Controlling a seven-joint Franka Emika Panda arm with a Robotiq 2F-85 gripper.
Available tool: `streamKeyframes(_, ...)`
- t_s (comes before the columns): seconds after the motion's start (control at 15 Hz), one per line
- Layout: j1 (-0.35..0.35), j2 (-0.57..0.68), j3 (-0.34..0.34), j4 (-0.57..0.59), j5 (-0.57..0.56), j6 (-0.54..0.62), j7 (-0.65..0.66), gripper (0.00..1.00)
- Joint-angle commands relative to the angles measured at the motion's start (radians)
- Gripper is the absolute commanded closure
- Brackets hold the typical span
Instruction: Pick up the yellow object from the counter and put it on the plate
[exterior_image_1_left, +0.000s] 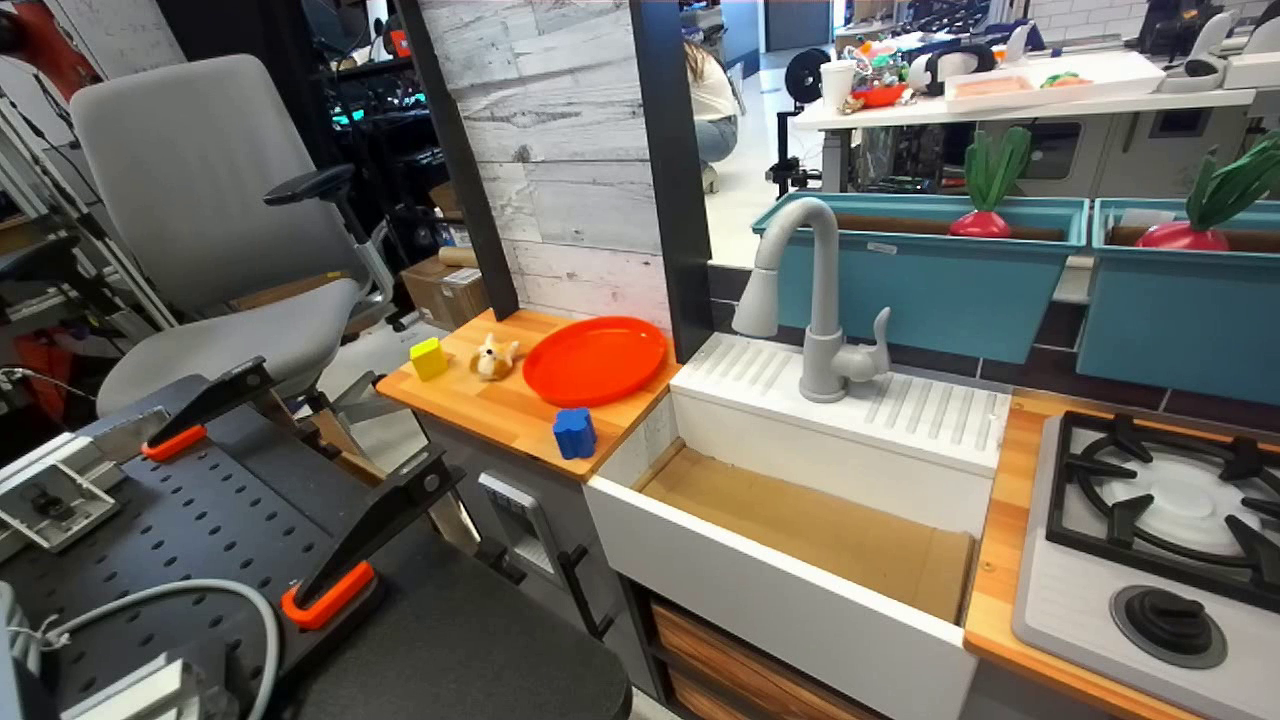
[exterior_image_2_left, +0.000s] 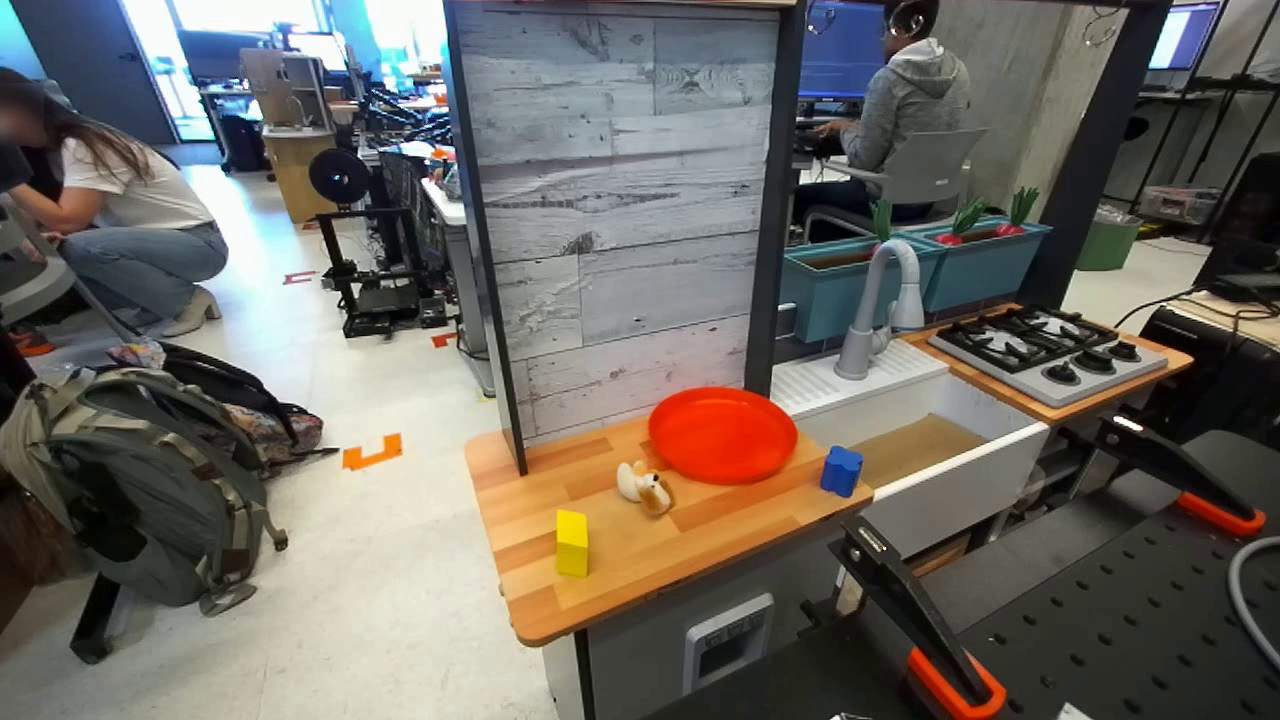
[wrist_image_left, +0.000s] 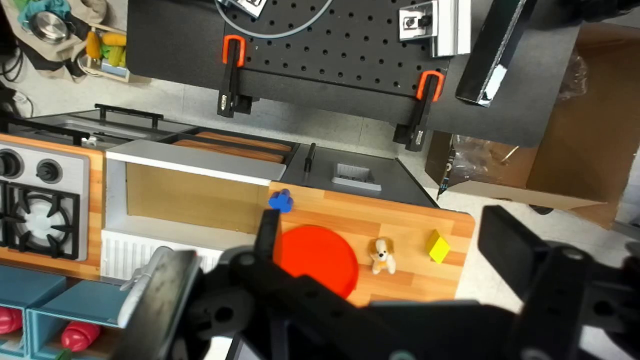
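Note:
The yellow object is a bright yellow block with a diamond-shaped face. It stands on the wooden counter near its free end, in both exterior views (exterior_image_1_left: 428, 359) (exterior_image_2_left: 572, 543) and in the wrist view (wrist_image_left: 438, 247). The counter (exterior_image_1_left: 480, 415) (exterior_image_2_left: 690, 540) (wrist_image_left: 345, 212) also bears the plate, a round orange-red dish (exterior_image_1_left: 595, 360) (exterior_image_2_left: 722, 435) (wrist_image_left: 320, 255), by the wall panel. My gripper (wrist_image_left: 387, 237) shows only in the wrist view. It is wide open and empty, high above the counter. Its left finger hides part of the plate.
A small tan-and-white toy dog (exterior_image_1_left: 492, 358) (exterior_image_2_left: 645, 488) (wrist_image_left: 382, 255) sits between block and plate. A blue flower-shaped piece (exterior_image_1_left: 575, 433) (exterior_image_2_left: 842, 470) (wrist_image_left: 281, 201) stands near the sink (exterior_image_1_left: 790, 590). A grey faucet (exterior_image_1_left: 825, 300) and the wall panel (exterior_image_2_left: 620, 200) rise beside the counter.

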Motion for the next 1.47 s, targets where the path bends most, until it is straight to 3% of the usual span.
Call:
streamKeyframes(0.0, 0.011, 0.001, -0.009, 0.002, -0.005, -0.002, 0.005, 0.00)
streamKeyframes(1.07, 0.011, 0.001, -0.009, 0.002, -0.005, -0.002, 0.005, 0.00)
streamKeyframes(1.4, 0.027, 0.085, -0.007, -0.064, 0.033, 0.237, 0.008, 0.00)
